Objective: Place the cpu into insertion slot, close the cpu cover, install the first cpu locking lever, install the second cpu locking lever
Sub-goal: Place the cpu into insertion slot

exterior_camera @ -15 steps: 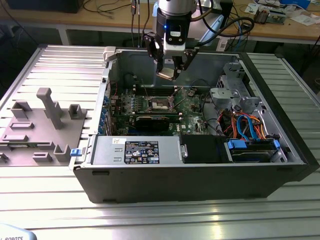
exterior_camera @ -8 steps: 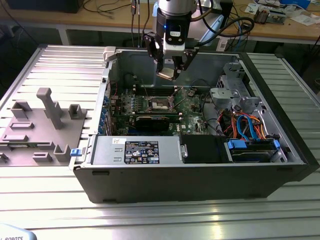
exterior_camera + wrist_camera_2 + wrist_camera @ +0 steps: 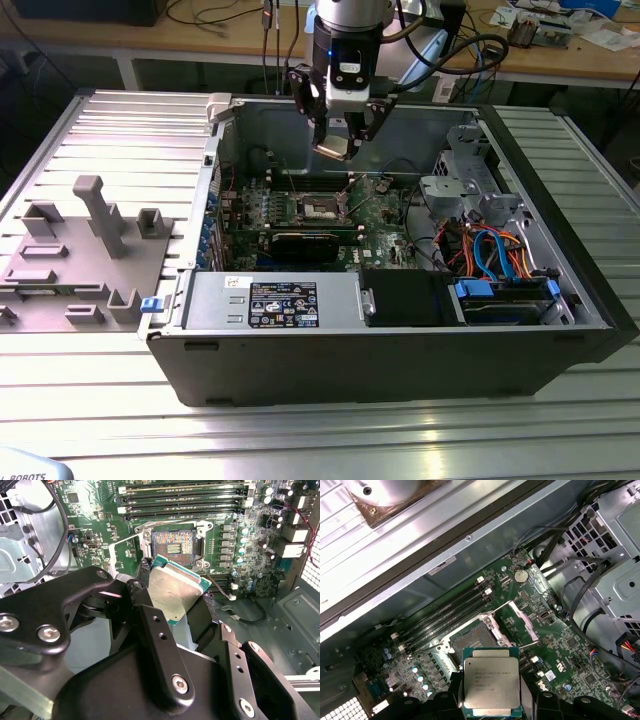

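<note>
My gripper (image 3: 338,140) hangs above the open computer case, shut on the cpu (image 3: 335,151), a flat silvery square chip. In both wrist views the cpu (image 3: 175,587) (image 3: 491,682) sits clamped between the black fingers (image 3: 145,600), tilted and well above the board. The insertion slot (image 3: 172,542) (image 3: 470,639) lies open on the green motherboard below, its dark pin field bare. The cpu cover (image 3: 526,622) is swung open beside the slot, with green board showing through its window. A thin metal lever (image 3: 125,538) sticks out from the slot's side.
Long black memory slots (image 3: 185,500) run beside the socket. A grey labelled power-supply box (image 3: 270,302) fills the case's front, and a drive cage with blue and orange cables (image 3: 500,260) is at the exterior view's right. A grey fixture (image 3: 90,250) lies outside the case.
</note>
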Robot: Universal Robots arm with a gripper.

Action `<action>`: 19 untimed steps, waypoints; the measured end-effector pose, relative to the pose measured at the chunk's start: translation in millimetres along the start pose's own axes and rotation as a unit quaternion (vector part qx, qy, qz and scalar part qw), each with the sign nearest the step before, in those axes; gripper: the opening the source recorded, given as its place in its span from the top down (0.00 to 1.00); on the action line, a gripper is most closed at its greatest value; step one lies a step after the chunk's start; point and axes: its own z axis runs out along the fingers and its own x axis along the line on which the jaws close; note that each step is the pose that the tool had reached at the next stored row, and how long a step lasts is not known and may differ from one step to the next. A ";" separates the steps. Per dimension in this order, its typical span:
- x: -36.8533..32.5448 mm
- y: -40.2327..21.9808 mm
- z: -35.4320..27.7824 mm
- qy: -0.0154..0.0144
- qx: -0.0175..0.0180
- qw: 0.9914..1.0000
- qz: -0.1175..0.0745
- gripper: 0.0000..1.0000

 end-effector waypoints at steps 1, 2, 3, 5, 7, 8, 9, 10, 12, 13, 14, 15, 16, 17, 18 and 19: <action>0.0 0.0 0.0 0.000 0.000 1.000 0.000 0.46; 0.0 0.0 0.0 0.000 0.000 1.000 0.001 0.46; 0.0 0.0 0.0 0.000 0.000 1.000 0.001 0.46; 0.0 0.0 0.0 0.000 0.000 1.000 0.002 0.46; 0.0 0.0 0.0 0.000 0.000 1.000 0.003 0.46; 0.0 0.0 0.0 0.000 0.000 1.000 0.003 0.46; 0.0 0.0 0.0 0.000 0.000 1.000 0.004 0.46; 0.0 0.0 0.0 0.000 0.000 1.000 0.004 0.46; 0.0 0.0 0.0 0.000 0.000 1.000 0.005 0.46; 0.0 0.0 0.0 0.000 0.000 1.000 0.005 0.46; 0.0 0.0 0.0 0.000 0.000 1.000 0.006 0.46; 0.0 0.0 0.0 0.000 0.000 1.000 0.006 0.46; 0.0 0.0 0.0 0.000 0.000 1.000 0.007 0.46; 0.0 0.0 0.0 0.000 0.000 1.000 0.007 0.46; 0.0 0.0 0.0 0.000 0.000 1.000 0.007 0.46; 0.0 0.0 0.0 0.000 0.000 1.000 0.008 0.46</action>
